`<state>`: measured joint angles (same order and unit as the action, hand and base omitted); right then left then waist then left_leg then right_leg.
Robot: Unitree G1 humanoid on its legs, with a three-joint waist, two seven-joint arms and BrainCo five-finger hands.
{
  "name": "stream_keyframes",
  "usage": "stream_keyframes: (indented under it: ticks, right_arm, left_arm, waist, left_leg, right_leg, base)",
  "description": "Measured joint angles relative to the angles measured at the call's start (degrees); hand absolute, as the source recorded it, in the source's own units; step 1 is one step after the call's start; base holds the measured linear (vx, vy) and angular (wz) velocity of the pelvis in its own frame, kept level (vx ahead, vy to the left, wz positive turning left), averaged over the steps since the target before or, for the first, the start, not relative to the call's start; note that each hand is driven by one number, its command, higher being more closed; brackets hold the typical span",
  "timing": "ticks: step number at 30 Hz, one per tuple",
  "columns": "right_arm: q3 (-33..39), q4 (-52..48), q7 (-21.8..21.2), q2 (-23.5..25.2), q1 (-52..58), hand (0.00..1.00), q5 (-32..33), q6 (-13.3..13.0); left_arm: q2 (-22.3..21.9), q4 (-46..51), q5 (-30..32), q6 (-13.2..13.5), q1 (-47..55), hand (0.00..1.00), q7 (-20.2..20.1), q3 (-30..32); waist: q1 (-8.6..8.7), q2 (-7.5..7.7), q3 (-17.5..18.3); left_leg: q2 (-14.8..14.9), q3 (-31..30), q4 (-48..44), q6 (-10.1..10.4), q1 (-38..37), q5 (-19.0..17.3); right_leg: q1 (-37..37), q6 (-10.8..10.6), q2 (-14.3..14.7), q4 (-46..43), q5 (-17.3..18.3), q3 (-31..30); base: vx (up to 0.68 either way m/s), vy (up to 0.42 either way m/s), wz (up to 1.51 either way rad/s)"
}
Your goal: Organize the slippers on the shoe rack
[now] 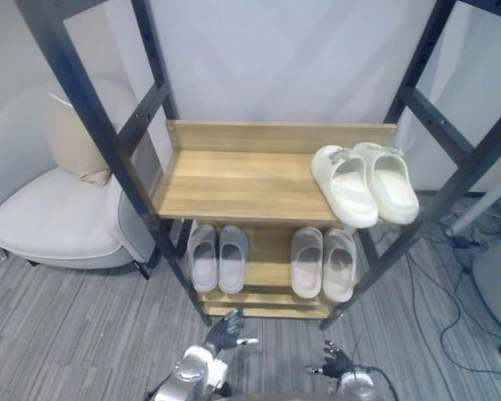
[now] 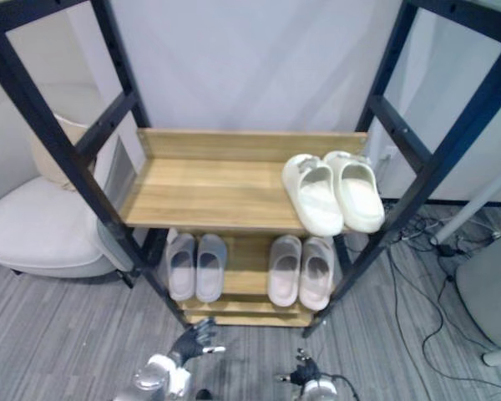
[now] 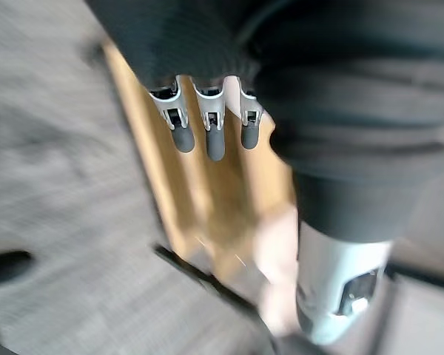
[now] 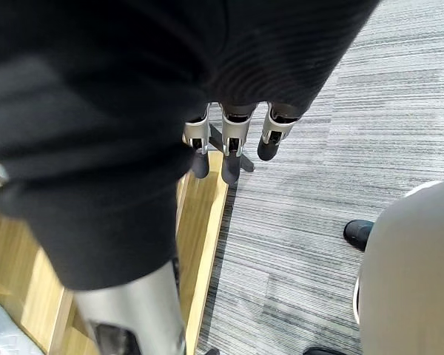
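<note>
A black-framed shoe rack (image 1: 75, 92) with wooden shelves stands before me. On the upper shelf (image 1: 225, 184), at its right end, lies a pair of white slippers (image 1: 363, 182). The lower shelf holds a grey pair (image 1: 217, 257) on the left and a pale pink pair (image 1: 323, 262) on the right. My left hand (image 1: 225, 332) hangs low in front of the rack, open with relaxed fingers (image 3: 207, 129) and empty. My right hand (image 1: 337, 362) is low at the right, open and holding nothing, its fingers (image 4: 233, 151) straight.
A white armchair (image 1: 58, 209) with a beige cushion (image 1: 73, 142) stands left of the rack. Cables (image 1: 451, 292) trail over the grey carpet on the right, beside a pale seat edge (image 1: 497, 288). The left part of the upper shelf is bare.
</note>
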<state>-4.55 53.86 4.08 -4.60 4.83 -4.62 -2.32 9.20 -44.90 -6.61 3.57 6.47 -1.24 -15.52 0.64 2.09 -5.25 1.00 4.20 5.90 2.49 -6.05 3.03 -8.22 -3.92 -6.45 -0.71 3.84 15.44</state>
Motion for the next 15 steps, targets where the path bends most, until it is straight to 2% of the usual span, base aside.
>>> stream_keyframes:
  ticks: [6, 15]
  right_arm:
    - [0.62, 0.15, 0.54, 0.21, 0.06, 0.0, 0.03, -0.07]
    - [2.09, 1.11, 0.53, 0.55, -0.24, 0.0, 0.02, -0.28]
  left_arm:
    - [-1.02, -5.03, 0.48, 0.0, 1.0, 0.0, 3.44, 6.76]
    - [-2.19, -6.91, 0.39, 0.06, 1.59, 0.0, 4.99, 10.99]
  waist:
    - [-0.03, -0.04, -0.02]
    - [-0.64, -0.35, -0.16]
  left_leg:
    - [0.01, 0.06, 0.03, 0.04, -0.05, -0.18]
    - [0.08, 1.34, 0.04, 0.42, -0.05, -1.24]
  right_leg:
    - [0.17, -0.64, -0.34, -0.13, 0.6, -0.19]
    - [0.8, -0.79, -0.31, -0.2, 0.82, -1.6]
  base:
    - [-0.04, 0.005, -0.01]
    - [0.02, 0.001, -0.06]
